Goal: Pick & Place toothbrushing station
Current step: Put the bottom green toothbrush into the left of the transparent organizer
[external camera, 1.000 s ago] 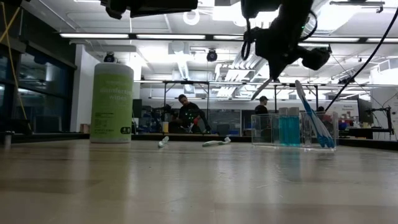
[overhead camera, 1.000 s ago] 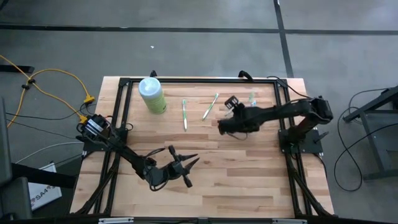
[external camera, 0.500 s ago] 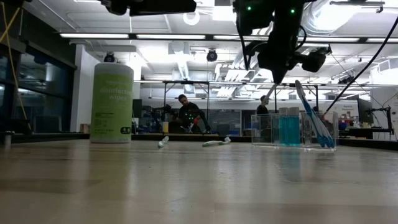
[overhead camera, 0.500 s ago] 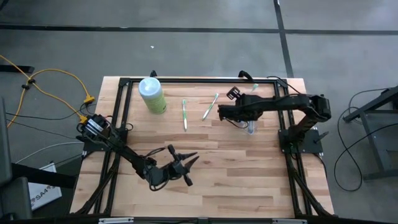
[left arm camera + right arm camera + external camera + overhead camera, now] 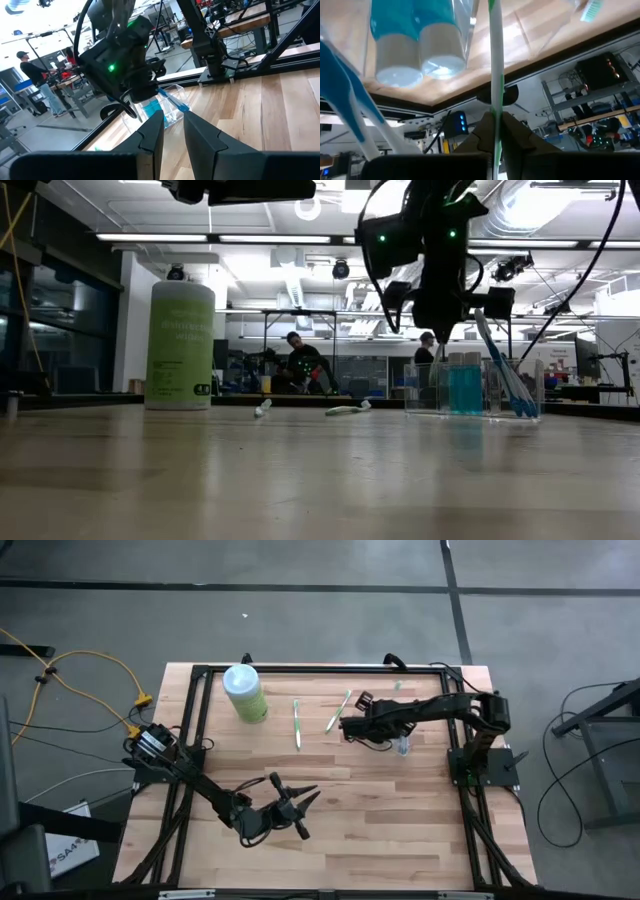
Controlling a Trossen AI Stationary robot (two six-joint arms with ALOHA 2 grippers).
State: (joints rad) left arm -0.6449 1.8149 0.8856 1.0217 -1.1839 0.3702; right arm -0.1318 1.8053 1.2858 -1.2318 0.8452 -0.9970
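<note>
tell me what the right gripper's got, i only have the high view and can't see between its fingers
observer: in the right wrist view the right gripper is shut on a white-and-green toothbrush.
operator: whats already in the clear holder
observer: the low view shows the toothbrushing station holding blue tubes and a leaning blue toothbrush.
operator: left arm carrying anything
observer: no, in the left wrist view the left gripper is open with nothing between its fingers, facing the station.
</note>
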